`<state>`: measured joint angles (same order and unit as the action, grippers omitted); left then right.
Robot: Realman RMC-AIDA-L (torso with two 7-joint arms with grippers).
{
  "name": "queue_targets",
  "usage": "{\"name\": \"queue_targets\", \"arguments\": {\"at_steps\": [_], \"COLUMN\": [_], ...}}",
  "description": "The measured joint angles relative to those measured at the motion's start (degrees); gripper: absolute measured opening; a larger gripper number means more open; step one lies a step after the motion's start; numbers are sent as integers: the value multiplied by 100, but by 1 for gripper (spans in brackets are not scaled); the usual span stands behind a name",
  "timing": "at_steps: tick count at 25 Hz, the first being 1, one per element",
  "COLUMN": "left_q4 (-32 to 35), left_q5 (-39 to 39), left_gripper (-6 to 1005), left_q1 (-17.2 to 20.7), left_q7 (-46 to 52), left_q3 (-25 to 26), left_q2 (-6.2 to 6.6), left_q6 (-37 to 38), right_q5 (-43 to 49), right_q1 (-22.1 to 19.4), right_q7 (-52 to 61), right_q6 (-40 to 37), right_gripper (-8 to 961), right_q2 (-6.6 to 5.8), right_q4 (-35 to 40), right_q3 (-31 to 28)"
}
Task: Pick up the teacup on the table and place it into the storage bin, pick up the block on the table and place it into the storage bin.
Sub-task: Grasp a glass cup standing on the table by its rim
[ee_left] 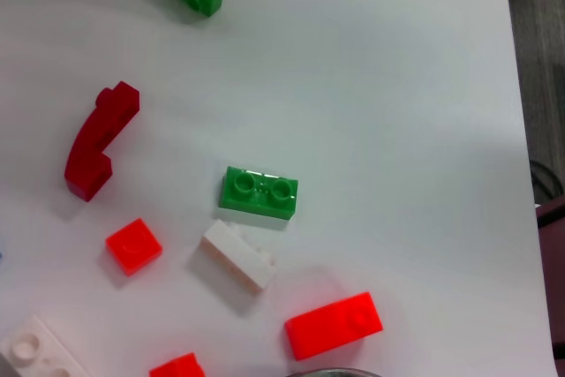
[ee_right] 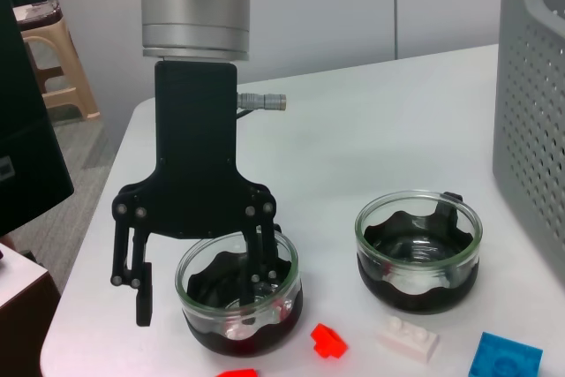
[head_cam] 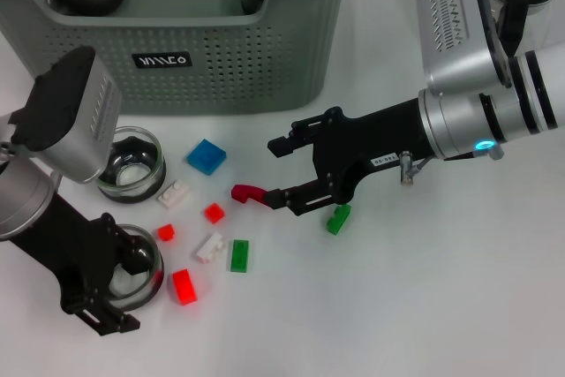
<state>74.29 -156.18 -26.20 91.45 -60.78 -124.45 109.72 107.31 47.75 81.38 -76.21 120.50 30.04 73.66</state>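
Nearest me, left gripper (head_cam: 132, 282) straddles a teacup's (head_cam: 132, 273) rim, fingers apart, while right gripper (head_cam: 287, 169) hangs open over red block (head_cam: 249, 192), storage bin (head_cam: 194, 59) beyond.

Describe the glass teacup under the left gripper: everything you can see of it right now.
The teacup is a low, round, clear glass cup with a wavy black band around its lower half. It stands upright on the white table, near the front left, empty as far as can be seen. The left gripper is open and straddles its rim, one finger inside the cup and one outside. A red block lies close beside it, apart. A second, matching cup stands nearer the storage bin.
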Motion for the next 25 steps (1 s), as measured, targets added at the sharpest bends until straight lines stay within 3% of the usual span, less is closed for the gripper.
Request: {"name": "queue_targets", "arguments": {"at_steps": [19,25], "left_q4": [-7,-12], "left_q5": [1,0], "left_gripper": [660,458], "left_q1": [-3,17], "left_q7": [118,123], "left_q3": [-83,-96], "left_q2": [1,-4], "left_q6": [69,-11], "right_q5": [1,1], "right_q1": [-7,-28], "right_q7": [-41,-44], "right_q6": [56,80], "right_gripper": [760,760], "right_q2": [0,-1], "right_q4": [20,20], "right_q3": [-1,-1]}}
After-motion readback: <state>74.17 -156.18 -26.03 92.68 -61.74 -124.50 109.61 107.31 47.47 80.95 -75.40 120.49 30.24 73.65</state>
